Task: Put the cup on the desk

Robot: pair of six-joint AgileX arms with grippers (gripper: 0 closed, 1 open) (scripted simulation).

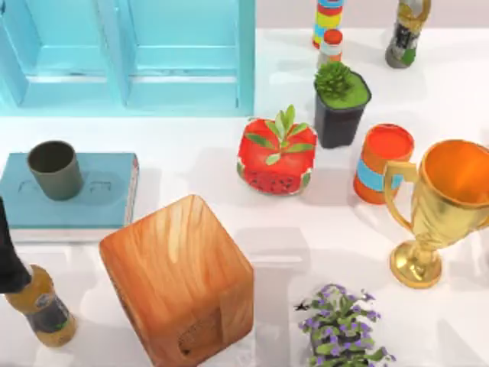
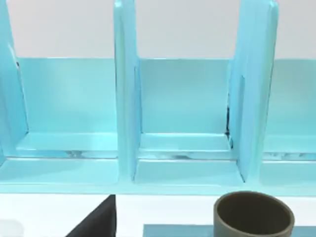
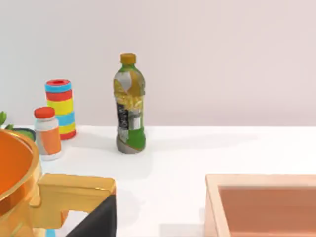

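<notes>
Top view: cup [image 1: 54,169] upright on blue book [image 1: 107,200] | left wrist view: cabinet [image 2: 173,123] behind | jaws: cannot tell

Simulated tabletop — glossy white desk [image 1: 229,164], blank wall.

A turquoise cabinet [image 1: 126,53] fills the 10 to 12 o'clock stretch of the top view, its open compartments facing forward. At 9 o'clock lies a light-blue flat book [image 1: 99,200]. A tilted wooden block [image 1: 177,279] stands at 6 to 7 o'clock, with a bottle [image 1: 40,306] at 8 o'clock. Near the centre sits a red watermelon-patterned planter [image 1: 276,155]; at its 1 o'clock a black potted succulent [image 1: 341,98]. At 3 o'clock stand an orange cylinder with a blue band [image 1: 381,163] and a gold trophy [image 1: 442,206], close together. A purple-flowered plant [image 1: 343,327] sits at 5 o'clock. At 1 o'clock stand a striped canister [image 1: 328,19], a small orange-capped bottle [image 1: 330,47] and a green-labelled bottle [image 1: 406,32].
</notes>
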